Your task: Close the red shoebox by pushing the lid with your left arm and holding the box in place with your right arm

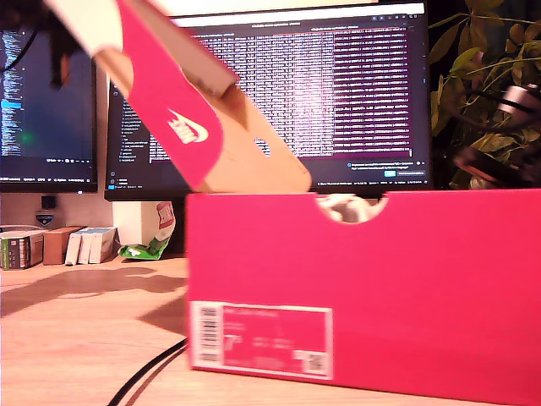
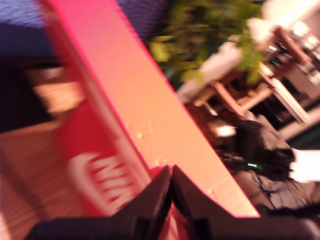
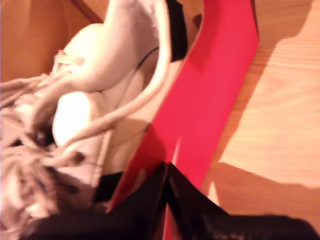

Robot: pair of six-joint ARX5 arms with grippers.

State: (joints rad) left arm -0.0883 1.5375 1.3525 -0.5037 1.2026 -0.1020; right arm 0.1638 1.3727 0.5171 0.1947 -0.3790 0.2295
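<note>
shoebox [image 1: 380, 288] on tabletop [image 1: 76, 338], shoe [image 3: 90, 100] inside; lid [image 1: 182, 110] raised; my first hand [image 2: 171, 172] clenched against lid to push, my second hand [image 3: 166, 170] clenched on box wall, steadying

two monitors stand at the back of the wooden table [image 1: 76, 338]: a wide monitor [image 1: 338, 93] filled with lines of text, and a second monitor [image 1: 42, 93] at the exterior view's left edge. below them at the exterior view's left sit a row of small boxes [image 1: 55, 245] and a crumpled green and white wrapper [image 1: 148, 245]. a leafy plant [image 1: 473, 76] fills the exterior view's upper right, and black cables [image 1: 152, 372] run across the tabletop.
</note>
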